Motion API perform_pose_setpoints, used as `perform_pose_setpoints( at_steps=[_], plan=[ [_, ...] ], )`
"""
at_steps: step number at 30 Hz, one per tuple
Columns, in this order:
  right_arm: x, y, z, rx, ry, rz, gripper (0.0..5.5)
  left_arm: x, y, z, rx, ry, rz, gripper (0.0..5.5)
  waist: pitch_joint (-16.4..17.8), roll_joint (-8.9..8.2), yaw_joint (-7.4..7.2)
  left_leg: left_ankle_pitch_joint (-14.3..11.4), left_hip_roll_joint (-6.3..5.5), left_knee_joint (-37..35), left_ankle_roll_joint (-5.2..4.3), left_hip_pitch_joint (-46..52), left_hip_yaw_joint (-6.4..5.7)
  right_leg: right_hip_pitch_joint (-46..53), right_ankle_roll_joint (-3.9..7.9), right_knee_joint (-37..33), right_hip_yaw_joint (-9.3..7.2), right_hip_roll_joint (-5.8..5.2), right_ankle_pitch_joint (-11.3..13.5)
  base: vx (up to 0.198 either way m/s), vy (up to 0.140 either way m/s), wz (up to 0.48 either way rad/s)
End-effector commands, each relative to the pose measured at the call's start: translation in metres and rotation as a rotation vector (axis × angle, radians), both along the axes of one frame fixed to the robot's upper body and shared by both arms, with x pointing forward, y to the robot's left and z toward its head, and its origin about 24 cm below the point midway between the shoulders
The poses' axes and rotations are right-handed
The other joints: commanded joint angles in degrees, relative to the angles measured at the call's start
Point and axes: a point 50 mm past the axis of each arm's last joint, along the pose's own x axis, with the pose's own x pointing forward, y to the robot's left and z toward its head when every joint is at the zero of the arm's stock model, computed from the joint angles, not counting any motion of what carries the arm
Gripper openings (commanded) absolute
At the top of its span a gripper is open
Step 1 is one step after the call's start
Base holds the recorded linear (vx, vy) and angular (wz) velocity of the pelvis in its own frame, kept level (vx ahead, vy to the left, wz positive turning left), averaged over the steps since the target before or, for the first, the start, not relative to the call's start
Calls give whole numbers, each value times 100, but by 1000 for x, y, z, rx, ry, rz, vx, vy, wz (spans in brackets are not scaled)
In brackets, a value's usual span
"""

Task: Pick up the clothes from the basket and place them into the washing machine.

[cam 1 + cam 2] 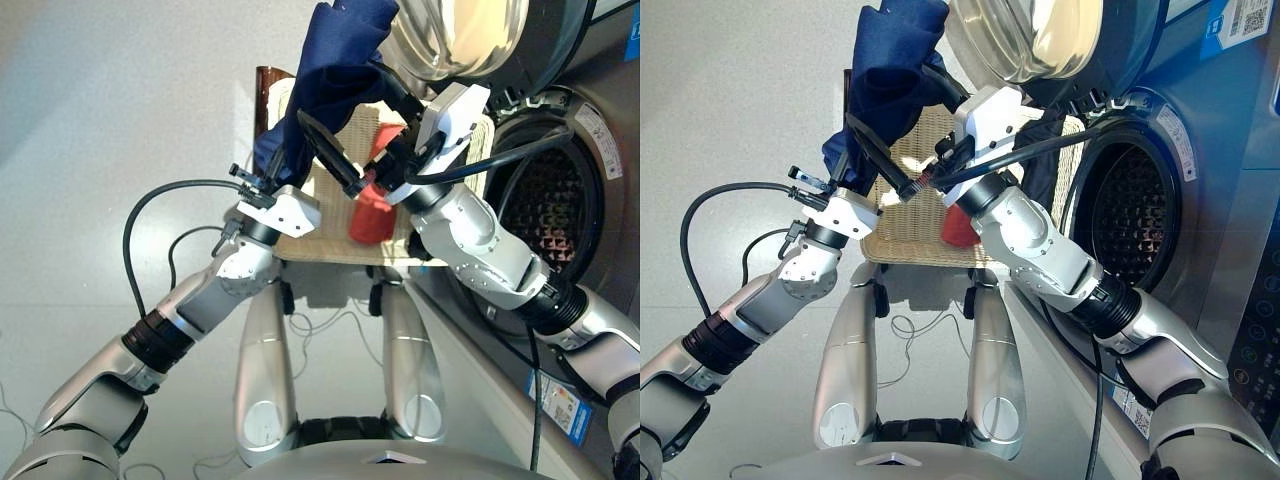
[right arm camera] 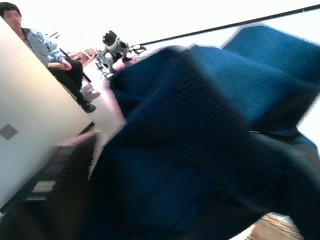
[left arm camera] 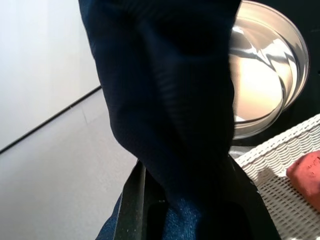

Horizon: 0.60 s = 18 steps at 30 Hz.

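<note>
— Left eye view first: what does the left gripper (image 1: pixel 262 168) carry?
— The navy blue cloth (image 1: pixel 330 70), its fingers clamped on the lower folds, the cloth lifted high above the basket (image 1: pixel 330 215).
— And further right?
— The coral-red cloth (image 1: pixel 378 205) lies in the basket. The right gripper (image 1: pixel 378 75) reaches into the upper navy folds; whether its fingers are apart or together cannot be told. The washing machine (image 1: pixel 590 150) stands at the right, its drum (image 1: pixel 550 215) open and its glass door (image 1: pixel 460 35) swung out above the basket.
</note>
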Motion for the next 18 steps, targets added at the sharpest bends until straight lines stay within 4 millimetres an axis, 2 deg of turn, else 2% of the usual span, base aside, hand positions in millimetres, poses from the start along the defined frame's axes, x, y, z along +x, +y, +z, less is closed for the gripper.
perform_pose_setpoints(
  at_steps=[1, 6, 11, 18],
  plan=[
    [-7, 3, 17, 18, -77, 32, 0, -34, -36, 37, -24, -250, -235, 0, -74, 339, 4, -266, -42, 102, -199, 107, 13, -235, 128, 61, 179, -78, -48, 0, 0, 0],
    [3, -1, 6, -23, -58, -64, 0, -38, -42, 43, -1, -321, -246, 0, -74, 380, 13, -266, -64, 131, -188, 62, 8, -255, 126, 55, 188, -87, -41, 0, 0, 0],
    [8, 0, 4, -26, -68, -120, 0, -40, -47, 48, -6, -356, -264, 0, -74, 403, 22, -215, -64, 115, -176, 9, 9, -303, 114, 18, 197, -88, 14, 0, 0, 0],
    [14, 4, 2, -24, -116, -215, 0, -37, -54, 45, -2, -326, -285, 0, -74, 410, 16, -258, -74, 127, -164, 39, 10, -275, 110, 34, 207, -87, -31, 0, 0, 0]
  ],
)
